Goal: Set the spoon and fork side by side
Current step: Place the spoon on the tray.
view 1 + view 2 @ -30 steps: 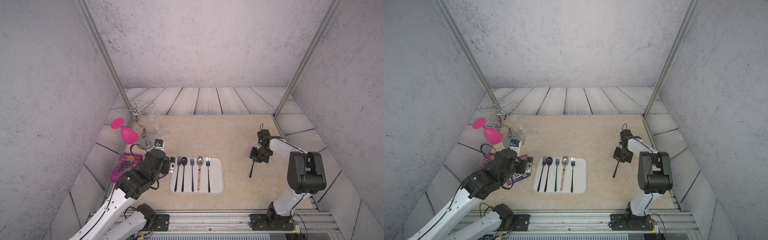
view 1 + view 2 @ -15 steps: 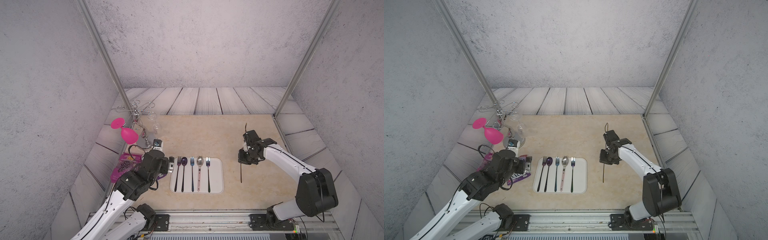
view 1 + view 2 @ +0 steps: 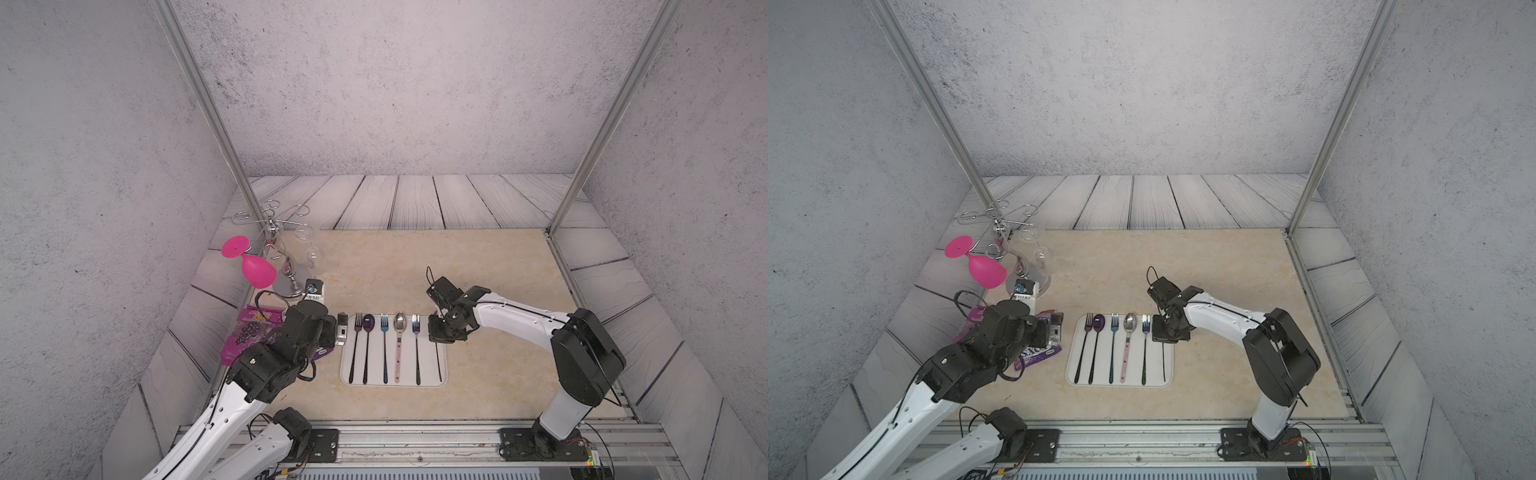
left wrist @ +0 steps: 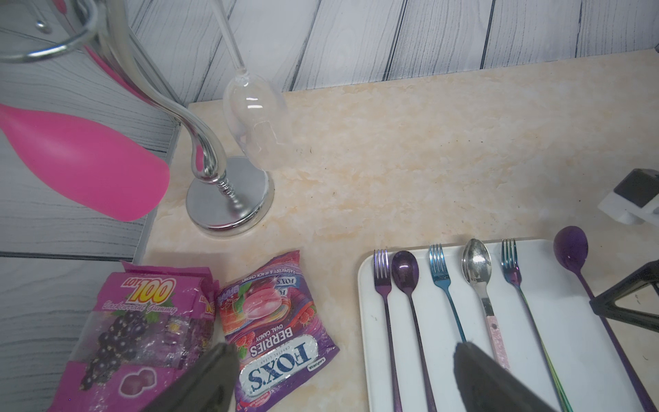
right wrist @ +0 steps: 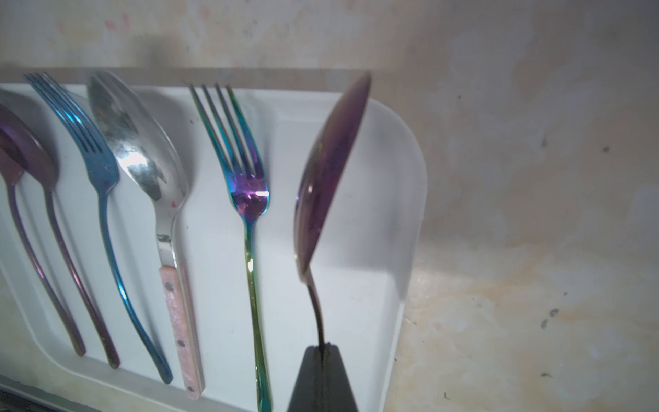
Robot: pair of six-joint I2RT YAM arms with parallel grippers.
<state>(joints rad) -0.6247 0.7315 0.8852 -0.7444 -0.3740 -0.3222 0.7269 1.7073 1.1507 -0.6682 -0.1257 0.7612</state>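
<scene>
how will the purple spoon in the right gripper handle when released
The held spoon is likely stiff: its thin handle juts unsagging from the right gripper. Glossy, so probably slippery. Bowl on edge, so it may roll flat.

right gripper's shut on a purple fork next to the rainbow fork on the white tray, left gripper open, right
Not a fork: the right gripper is shut on a purple spoon, its bowl plain in the right wrist view. The rest holds: next to the rainbow fork on the white tray, left gripper open.

Left hand (image 3: 341,330) agape, right hand (image 3: 441,335) clamped.
</scene>
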